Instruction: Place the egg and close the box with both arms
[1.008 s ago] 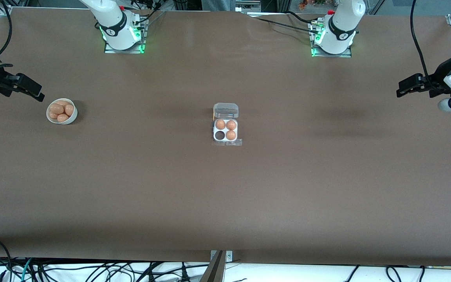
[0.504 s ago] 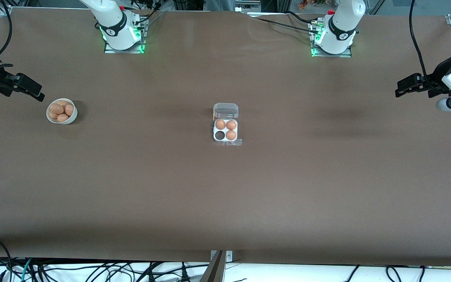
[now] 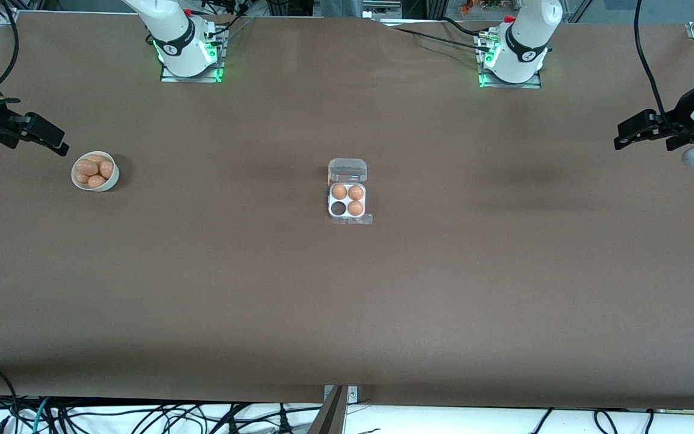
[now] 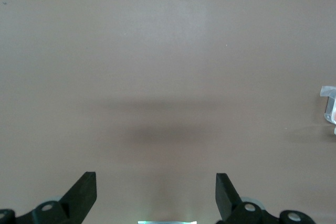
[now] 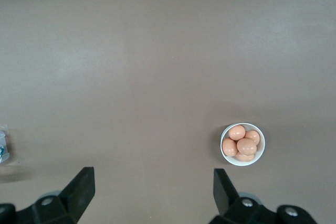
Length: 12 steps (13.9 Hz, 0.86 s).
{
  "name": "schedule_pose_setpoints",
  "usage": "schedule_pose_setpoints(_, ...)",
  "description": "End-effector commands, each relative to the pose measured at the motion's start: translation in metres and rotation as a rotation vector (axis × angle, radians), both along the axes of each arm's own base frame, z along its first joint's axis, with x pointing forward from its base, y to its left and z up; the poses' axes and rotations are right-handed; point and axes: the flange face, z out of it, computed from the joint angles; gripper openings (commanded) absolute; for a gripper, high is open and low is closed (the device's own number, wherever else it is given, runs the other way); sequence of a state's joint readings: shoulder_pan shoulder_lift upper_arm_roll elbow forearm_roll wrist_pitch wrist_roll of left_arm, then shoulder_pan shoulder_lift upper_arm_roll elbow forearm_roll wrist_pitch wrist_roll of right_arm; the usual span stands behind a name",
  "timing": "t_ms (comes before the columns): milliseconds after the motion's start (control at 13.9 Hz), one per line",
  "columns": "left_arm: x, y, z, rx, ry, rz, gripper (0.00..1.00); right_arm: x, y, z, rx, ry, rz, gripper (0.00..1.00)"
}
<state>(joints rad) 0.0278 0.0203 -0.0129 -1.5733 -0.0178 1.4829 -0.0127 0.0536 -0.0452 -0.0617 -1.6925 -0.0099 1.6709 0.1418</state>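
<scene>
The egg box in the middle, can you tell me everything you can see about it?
The box is a small square white tray with four cups. Three hold orange-brown eggs; the cup nearest the camera, toward the right arm's end, is empty. Its clear plastic lid lies open, farther from the camera. It sits flat mid-table, and neither gripper touches it.
</scene>
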Motion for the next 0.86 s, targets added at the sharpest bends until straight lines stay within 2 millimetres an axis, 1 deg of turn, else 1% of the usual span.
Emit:
schedule_pose_setpoints(0, 0.007, 0.002, -0.001, -0.001, 0.007, 0.003, 1.00, -0.002, -0.001, 0.001, -0.004, 0.007, 0.003, 1.00)
schedule_pose_setpoints(144, 0.007, 0.002, 0.000, -0.001, 0.006, 0.003, 1.00, -0.002, -0.001, -0.007, -0.004, 0.033, 0.004, 1.00)
schedule_pose_setpoints(288, 0.007, 0.003, -0.002, -0.002, 0.012, 0.003, 1.00, 0.002, -0.001, -0.029, -0.004, 0.108, 0.037, 1.00)
schedule_pose_setpoints(360, 0.008, 0.004, -0.003, -0.002, 0.012, 0.004, 1.00, 0.001, -0.004, -0.039, -0.001, 0.154, 0.068, 1.00)
schedule_pose_setpoints(432, 0.008, 0.005, -0.003, -0.002, 0.010, 0.004, 1.00, 0.003, -0.014, -0.049, 0.002, 0.184, 0.060, 1.00)
schedule_pose_setpoints(576, 0.008, 0.005, -0.003, -0.001, 0.010, 0.006, 1.00, 0.010, -0.044, -0.081, 0.007, 0.249, 0.006, 1.00)
schedule_pose_setpoints(720, 0.008, 0.005, -0.003, -0.001, 0.010, 0.006, 1.00, 0.016, -0.078, -0.132, 0.013, 0.344, -0.042, 1.00)
schedule_pose_setpoints(792, 0.008, 0.005, -0.003, -0.001, 0.010, 0.006, 1.00, 0.014, -0.093, -0.153, 0.022, 0.376, -0.026, 1.00)
